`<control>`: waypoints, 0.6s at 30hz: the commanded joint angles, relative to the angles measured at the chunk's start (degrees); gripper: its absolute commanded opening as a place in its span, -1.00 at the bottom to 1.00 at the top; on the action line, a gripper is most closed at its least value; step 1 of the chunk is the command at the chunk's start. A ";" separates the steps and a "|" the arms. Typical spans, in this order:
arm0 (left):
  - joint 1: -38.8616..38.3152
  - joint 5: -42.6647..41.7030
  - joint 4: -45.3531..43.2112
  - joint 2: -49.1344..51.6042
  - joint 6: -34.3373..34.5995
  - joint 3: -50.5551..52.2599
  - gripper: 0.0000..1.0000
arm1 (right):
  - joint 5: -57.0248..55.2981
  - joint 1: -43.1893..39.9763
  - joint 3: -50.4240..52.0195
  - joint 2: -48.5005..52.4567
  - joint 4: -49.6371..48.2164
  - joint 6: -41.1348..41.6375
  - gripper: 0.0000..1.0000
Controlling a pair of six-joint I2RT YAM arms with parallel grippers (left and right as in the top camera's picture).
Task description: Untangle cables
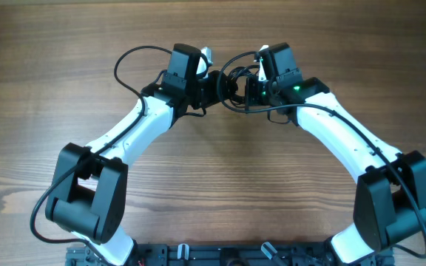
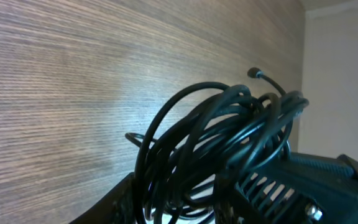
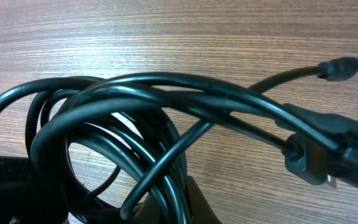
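The left arm (image 1: pixel 124 137) reaches up from the near left corner over the wooden table (image 1: pixel 50 44), and its tool (image 1: pixel 214 83) sits against the left side of the cables (image 1: pixel 231 80). From the left wrist the cables show as a loose coil of black loops right in front of that tool, with one plug (image 2: pixel 253 73) sticking up above the coil. Whether this tool has a cord pinched or only frames the coil I cannot tell. The cables lie in one knot at the far middle of the table, between the two tools. The right tool (image 1: pixel 248 90) touches the knot from the right. It is closed, and in the right wrist view several loops run down into its jaws, so it grips the cables. A black connector (image 3: pixel 309 163) lies at the right of that view. The right arm (image 1: pixel 346 140) runs back to the near right corner
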State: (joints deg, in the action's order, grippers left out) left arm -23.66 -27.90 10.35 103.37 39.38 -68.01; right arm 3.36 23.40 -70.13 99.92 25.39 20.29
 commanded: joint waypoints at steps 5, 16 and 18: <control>-0.07 1.84 -0.22 -1.92 0.15 -0.26 -0.21 | -1.49 1.51 -0.68 0.98 -0.13 -0.76 -0.91; -0.13 1.60 0.20 -1.92 0.61 -0.26 -0.69 | -2.34 1.51 -0.68 1.03 0.15 -0.81 -0.91; -0.13 1.40 0.22 -1.92 0.59 -0.26 -0.60 | -2.78 1.51 -0.68 1.03 0.17 -0.83 -0.91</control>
State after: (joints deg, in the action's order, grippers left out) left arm -23.62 -25.30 11.00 103.26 39.79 -67.99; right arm 0.75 24.45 -70.13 100.29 25.65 20.29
